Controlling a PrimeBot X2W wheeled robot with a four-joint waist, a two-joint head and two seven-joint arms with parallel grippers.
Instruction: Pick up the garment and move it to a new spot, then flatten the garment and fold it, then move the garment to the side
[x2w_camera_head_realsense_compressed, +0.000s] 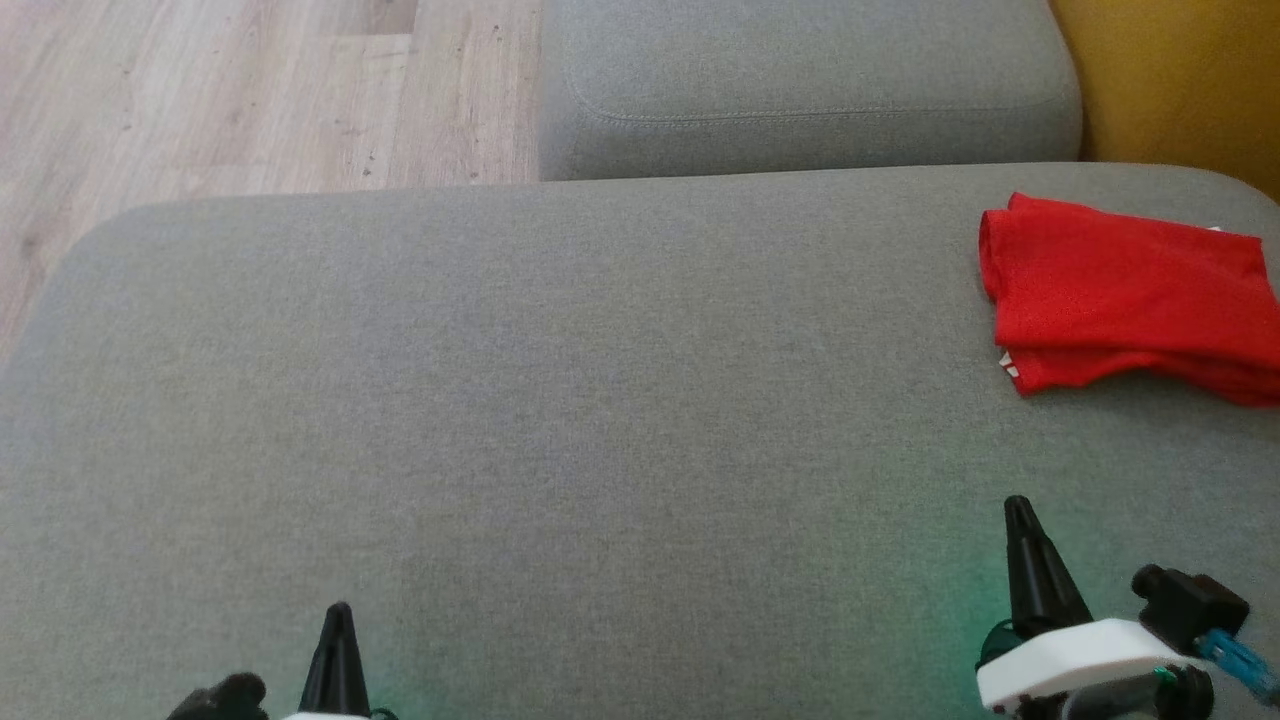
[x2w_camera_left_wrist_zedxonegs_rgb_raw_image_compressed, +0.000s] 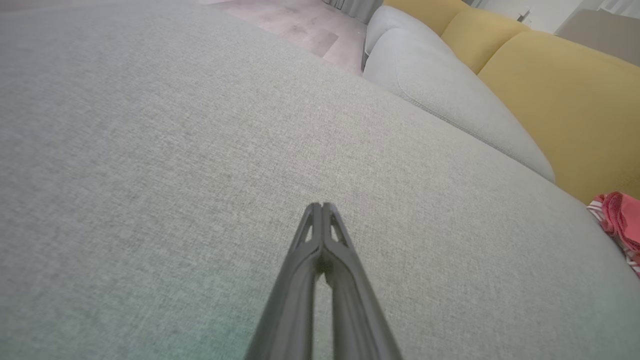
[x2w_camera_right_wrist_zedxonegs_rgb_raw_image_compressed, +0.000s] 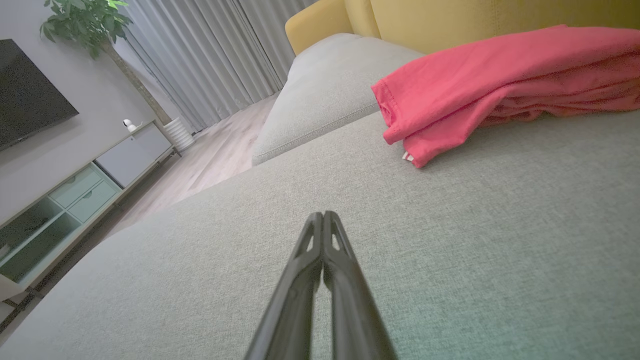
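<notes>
A red garment (x2w_camera_head_realsense_compressed: 1130, 295) lies folded in a flat bundle at the right edge of the grey sofa seat (x2w_camera_head_realsense_compressed: 560, 400). The right wrist view has the red garment (x2w_camera_right_wrist_zedxonegs_rgb_raw_image_compressed: 500, 85) ahead and to the right, and a corner of the red garment (x2w_camera_left_wrist_zedxonegs_rgb_raw_image_compressed: 620, 220) peeks in at the far right of the left wrist view. My right gripper (x2w_camera_head_realsense_compressed: 1018, 505) hovers low at the front right, well short of the garment, fingers pressed together and empty (x2w_camera_right_wrist_zedxonegs_rgb_raw_image_compressed: 322, 215). At the front left my left gripper (x2w_camera_head_realsense_compressed: 338, 610) is shut too, with nothing in it (x2w_camera_left_wrist_zedxonegs_rgb_raw_image_compressed: 321, 205).
A second grey cushion (x2w_camera_head_realsense_compressed: 800, 90) adjoins the seat at the back, with a yellow backrest (x2w_camera_head_realsense_compressed: 1180, 80) at the right. Wooden floor (x2w_camera_head_realsense_compressed: 200, 90) lies beyond the seat's left and back edges. A TV cabinet (x2w_camera_right_wrist_zedxonegs_rgb_raw_image_compressed: 75, 195), curtains and a potted plant stand farther off.
</notes>
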